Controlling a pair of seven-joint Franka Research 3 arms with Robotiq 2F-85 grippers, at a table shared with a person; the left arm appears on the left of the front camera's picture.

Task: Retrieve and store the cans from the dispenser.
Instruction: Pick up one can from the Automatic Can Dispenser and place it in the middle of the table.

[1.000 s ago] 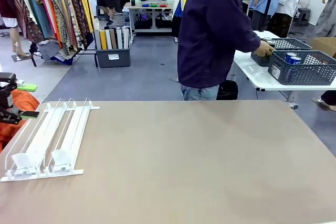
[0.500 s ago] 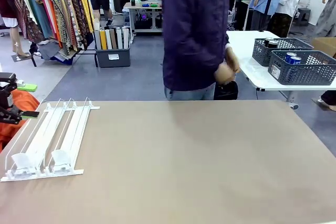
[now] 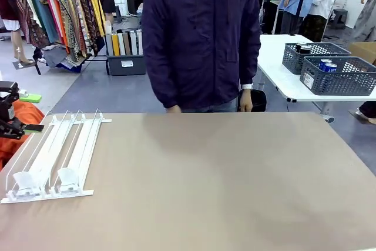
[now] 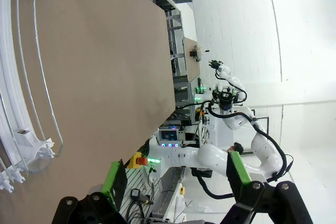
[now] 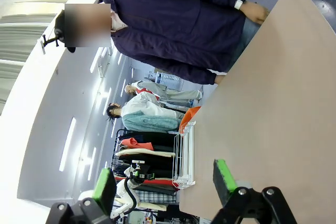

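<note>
The dispenser (image 3: 53, 154) is a flat white rack of rails lying at the table's left, and no can lies in its lanes. It also shows in the left wrist view as the dispenser (image 4: 26, 140) and in the right wrist view as the dispenser (image 5: 186, 153). Blue-and-white cans (image 3: 326, 63) and black cans (image 3: 305, 47) stand in dark grey baskets on a white side table at the far right. My left gripper (image 3: 23, 111) hangs off the table's left edge beside the rack's far end. It is the left gripper (image 4: 176, 174), open and holding nothing. My right gripper (image 5: 164, 182) is open with nothing in it.
A person in a dark navy jacket (image 3: 200, 33) stands at the table's far edge, with one hand (image 3: 245, 101) hanging near it. The brown table top (image 3: 223, 180) stretches right of the rack. Clothes racks (image 3: 59, 10) stand at the back left.
The person has turned away from the side table with the baskets and stepped left, now facing my table. Neither gripper has moved, and the rack lies where it was.
</note>
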